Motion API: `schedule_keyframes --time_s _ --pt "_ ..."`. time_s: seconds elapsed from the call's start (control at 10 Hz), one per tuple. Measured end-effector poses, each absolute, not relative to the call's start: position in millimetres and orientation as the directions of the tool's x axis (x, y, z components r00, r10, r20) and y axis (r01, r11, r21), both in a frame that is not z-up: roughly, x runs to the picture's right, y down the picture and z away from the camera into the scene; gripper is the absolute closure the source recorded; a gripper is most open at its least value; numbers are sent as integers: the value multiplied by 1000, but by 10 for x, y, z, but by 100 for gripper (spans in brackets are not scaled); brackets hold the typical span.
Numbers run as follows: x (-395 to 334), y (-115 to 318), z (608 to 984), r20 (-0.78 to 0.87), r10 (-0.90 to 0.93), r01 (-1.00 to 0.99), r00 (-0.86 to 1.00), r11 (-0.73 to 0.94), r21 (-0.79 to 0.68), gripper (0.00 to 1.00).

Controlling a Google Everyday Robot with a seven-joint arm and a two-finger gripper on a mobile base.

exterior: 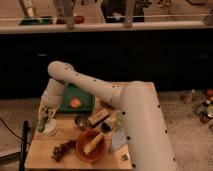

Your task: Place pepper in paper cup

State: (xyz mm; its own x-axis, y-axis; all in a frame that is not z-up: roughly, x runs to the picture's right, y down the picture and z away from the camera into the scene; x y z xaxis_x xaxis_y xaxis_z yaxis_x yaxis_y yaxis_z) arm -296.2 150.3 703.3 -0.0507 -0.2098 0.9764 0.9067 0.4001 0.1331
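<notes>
- tool (45, 116) at tabletop's (45, 152) left edge, clamped on pepper (42, 121), held upright
- paper cup (49, 128) directly under tool, pepper tip at its rim
- metal cup (81, 121) to the right
- farther right: orange bowl (90, 146) with corn

The single camera view is looking down from high behind the robot's arm (125, 102), seemingly mounted near its head, facing forward over the small wooden table (37, 155) toward a dark counter front (150, 55). The gripper (44, 119) is sitting far left at moderate distance.
</notes>
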Motion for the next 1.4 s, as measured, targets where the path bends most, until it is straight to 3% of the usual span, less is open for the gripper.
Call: schedule_keyframes --time_s 1.4 --pt "-3239 1689 6999 994 -31 910 -108 400 111 100"
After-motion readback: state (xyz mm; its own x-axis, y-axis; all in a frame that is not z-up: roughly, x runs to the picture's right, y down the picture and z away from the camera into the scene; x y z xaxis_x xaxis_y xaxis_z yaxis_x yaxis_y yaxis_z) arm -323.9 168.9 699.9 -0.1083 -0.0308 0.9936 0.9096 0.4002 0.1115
